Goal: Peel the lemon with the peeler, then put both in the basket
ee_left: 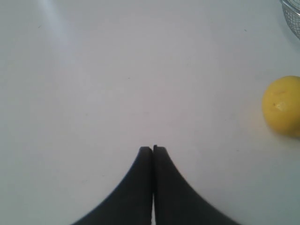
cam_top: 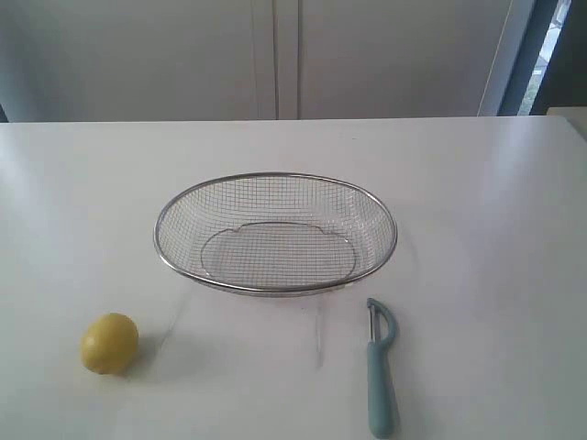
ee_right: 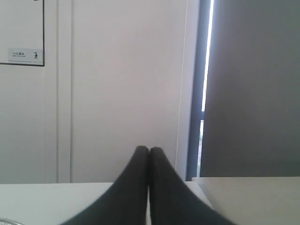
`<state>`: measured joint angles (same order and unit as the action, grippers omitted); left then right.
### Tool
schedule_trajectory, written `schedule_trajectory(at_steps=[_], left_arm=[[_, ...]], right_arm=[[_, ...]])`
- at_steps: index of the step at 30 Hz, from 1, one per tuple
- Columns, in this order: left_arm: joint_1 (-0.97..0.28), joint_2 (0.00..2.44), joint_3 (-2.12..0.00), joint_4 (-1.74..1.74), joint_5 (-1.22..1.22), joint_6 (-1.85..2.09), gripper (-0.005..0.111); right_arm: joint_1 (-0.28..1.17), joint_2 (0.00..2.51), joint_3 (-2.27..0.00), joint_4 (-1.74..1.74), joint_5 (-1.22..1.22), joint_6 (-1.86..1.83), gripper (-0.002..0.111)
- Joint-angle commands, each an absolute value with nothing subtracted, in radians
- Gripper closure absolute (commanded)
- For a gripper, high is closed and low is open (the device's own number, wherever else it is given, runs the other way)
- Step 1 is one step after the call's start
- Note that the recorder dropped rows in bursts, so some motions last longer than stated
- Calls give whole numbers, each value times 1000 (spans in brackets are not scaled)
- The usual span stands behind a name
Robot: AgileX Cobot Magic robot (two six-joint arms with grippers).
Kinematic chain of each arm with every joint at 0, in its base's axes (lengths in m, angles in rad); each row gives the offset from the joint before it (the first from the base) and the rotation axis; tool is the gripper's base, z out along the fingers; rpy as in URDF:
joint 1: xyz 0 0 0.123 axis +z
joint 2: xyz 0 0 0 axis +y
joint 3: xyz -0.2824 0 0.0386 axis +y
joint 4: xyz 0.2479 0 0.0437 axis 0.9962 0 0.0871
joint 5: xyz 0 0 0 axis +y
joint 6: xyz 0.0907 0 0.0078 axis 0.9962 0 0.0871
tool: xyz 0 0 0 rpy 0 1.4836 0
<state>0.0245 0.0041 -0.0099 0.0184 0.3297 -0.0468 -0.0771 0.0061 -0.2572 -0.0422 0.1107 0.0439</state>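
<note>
Lemon (cam_top: pixel 109 343), just one, sits on the white counter (cam_top: pixel 477 229), apart from the single wire basket (cam_top: pixel 275 174) on its near left side. One peeler (cam_top: pixel 379 376) lies on its near right. Both arms' jaws are pressed together, empty.

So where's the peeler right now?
Exterior view, lower right: the peeler lies on the white table, near the right end of the wire basket.

White table (cam_top: pixel 477 202), pale panelled wall (cam_top: pixel 385 55), perhaps a window (cam_top: pixel 555 46)
</note>
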Motion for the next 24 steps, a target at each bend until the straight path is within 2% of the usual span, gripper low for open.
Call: schedule_trajectory(at_steps=[1,17,24], left_arm=[[29,0,0,20,335,-47,107],[29,0,0,20,335,-47,107],[29,0,0,20,335,-47,107]], right_arm=[[-77,57,-311,-44,174,49,108],[-77,290,-441,-44,334,49,108],[-77,325,-441,-44,311,49,108]])
